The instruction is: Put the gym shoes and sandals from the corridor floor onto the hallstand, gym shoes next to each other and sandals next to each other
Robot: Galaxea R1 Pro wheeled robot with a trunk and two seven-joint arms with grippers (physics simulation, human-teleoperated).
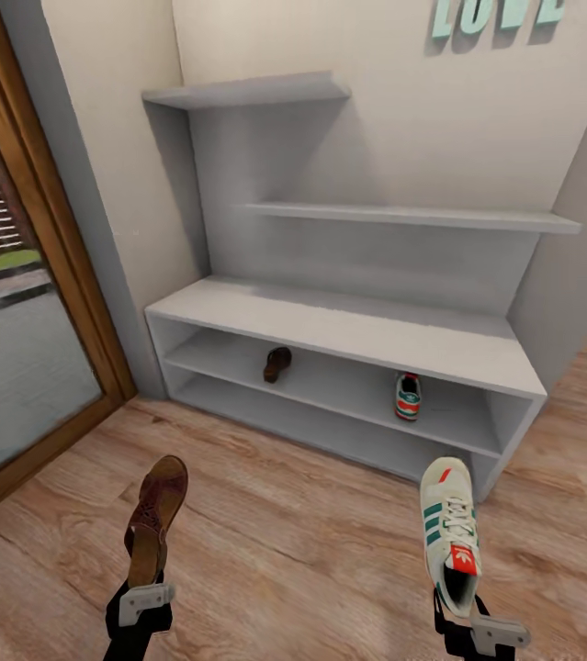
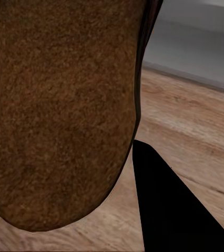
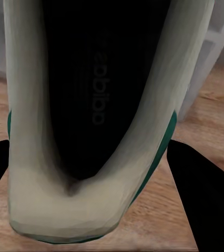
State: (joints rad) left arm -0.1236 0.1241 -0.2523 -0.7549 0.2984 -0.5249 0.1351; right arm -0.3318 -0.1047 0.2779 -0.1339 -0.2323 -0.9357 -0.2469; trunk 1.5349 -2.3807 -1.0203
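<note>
1. Head view: the left gripper (image 1: 145, 601) sits low in the picture, its fingers pinching the heel end of a brown sandal (image 1: 155, 519) – the sandal is lifted clear of the corridor floor (image 1: 284, 551), toe pointing toward the hallstand (image 1: 348, 326).
2. On the other side, the right gripper (image 1: 477, 632) grips the heel of a white gym shoe with green stripes (image 1: 449, 532), also held above the planks, toe forward.
3. Left wrist view: the brown footbed of the sandal (image 2: 59, 110) fills most of the picture, with one dark finger (image 2: 170, 210) beside it and wood floor beyond.
4. Right wrist view: the dark inside of the gym shoe (image 3: 99, 89) faces the camera (a faint printed label shows on the insole), with dark fingers (image 3: 206, 194) on either side of its heel.
5. The hallstand stands against the wall straight ahead – pale grey, a bench top over two open levels.
6. On its upper open level lie the second sandal (image 1: 276, 364), toward the left, and the second gym shoe (image 1: 408, 397), toward the right, well apart from each other.
7. A wood-framed glass door (image 1: 17, 303) is at the left, and teal letters (image 1: 500, 16) hang high on the wall.
</note>
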